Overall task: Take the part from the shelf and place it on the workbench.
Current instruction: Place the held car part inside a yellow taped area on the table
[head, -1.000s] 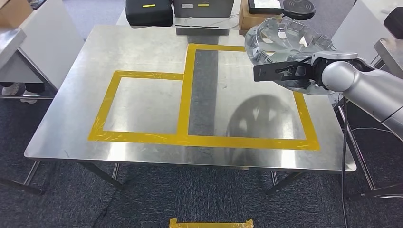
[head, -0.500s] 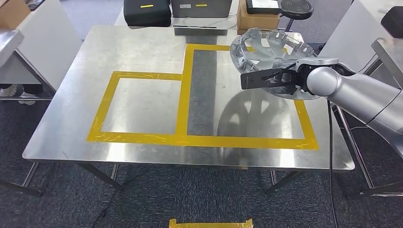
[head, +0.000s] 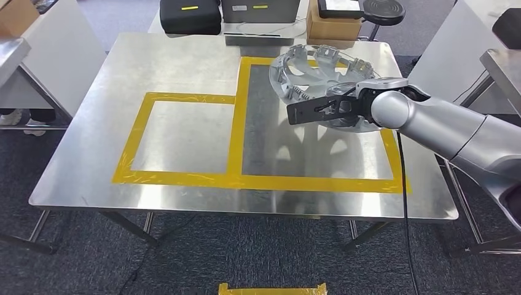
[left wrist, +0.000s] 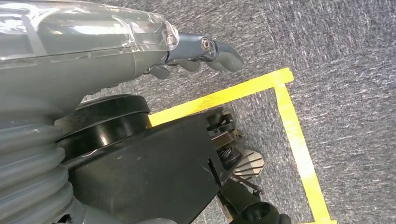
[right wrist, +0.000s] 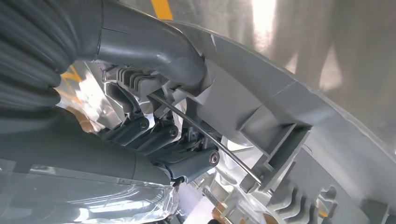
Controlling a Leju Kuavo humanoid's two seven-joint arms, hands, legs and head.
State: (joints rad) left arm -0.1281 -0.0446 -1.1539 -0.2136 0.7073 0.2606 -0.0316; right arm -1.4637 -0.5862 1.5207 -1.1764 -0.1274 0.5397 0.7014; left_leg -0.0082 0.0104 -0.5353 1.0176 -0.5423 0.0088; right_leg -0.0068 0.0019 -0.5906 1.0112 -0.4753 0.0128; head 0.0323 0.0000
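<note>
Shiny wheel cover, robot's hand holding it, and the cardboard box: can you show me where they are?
wheel cover (head: 307,70), head view, on its silver inner face near the far rim.
right hand (head: 332,106), head view, on the dark fingers gripping the cover's near rim.
cardboard box (head: 332,29), head view, on its brown front side.

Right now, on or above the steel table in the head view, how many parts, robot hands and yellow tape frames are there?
Wheel-cover part: 1, held above the table
Right hand holding it: 1
Yellow tape frames: 2, side by side, sharing one edge
Total: 4
</note>
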